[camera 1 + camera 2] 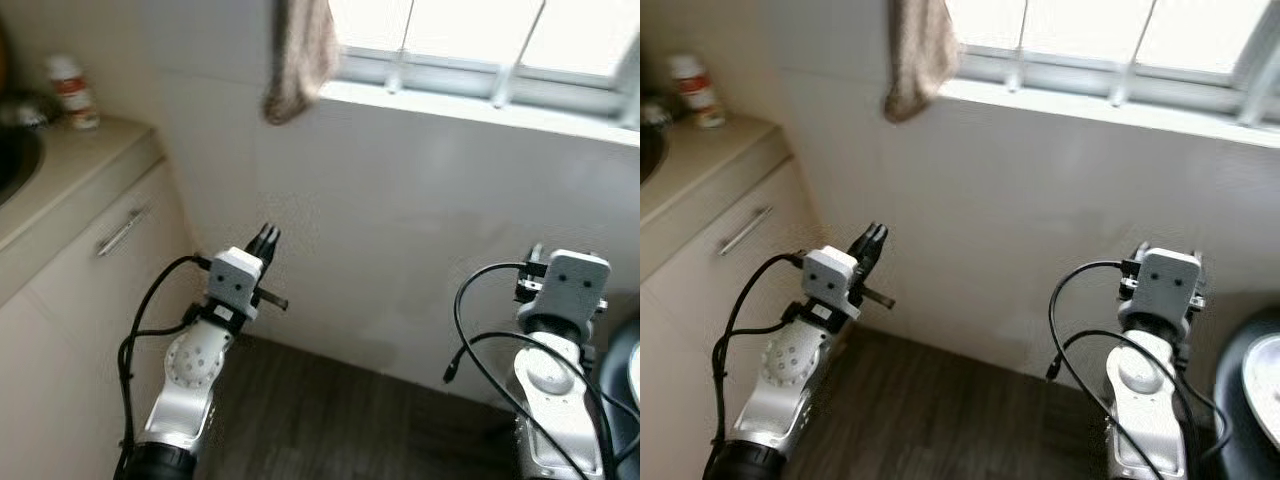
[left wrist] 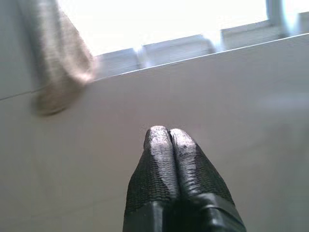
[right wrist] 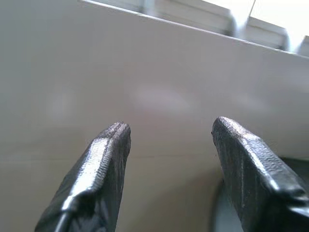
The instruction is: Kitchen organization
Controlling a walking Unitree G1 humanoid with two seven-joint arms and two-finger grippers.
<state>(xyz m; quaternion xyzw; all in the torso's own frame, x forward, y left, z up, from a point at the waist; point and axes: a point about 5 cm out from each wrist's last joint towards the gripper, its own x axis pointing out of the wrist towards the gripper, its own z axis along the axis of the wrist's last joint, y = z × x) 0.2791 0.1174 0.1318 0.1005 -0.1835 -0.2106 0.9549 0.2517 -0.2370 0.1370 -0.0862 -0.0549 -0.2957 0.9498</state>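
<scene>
Both arms are raised toward a white tiled wall point(image 1: 400, 190) under a window. My left gripper point(image 1: 266, 237) is shut with nothing in it; its two black fingertips point(image 2: 166, 137) press together and point at the wall below a hanging beige cloth point(image 1: 300, 55). My right gripper point(image 3: 169, 133) is open, its fingers point(image 3: 108, 154) spread and empty, facing the same wall. A small white bottle with a red label point(image 1: 72, 90) stands on the beige counter point(image 1: 70, 165) at the far left.
A cabinet with a metal handle point(image 1: 122, 232) stands below the counter on the left, beside a dark sink edge point(image 1: 15, 160). The floor is dark wood point(image 1: 330, 420). A dark round object with a pale lid point(image 1: 1250, 390) sits at the lower right.
</scene>
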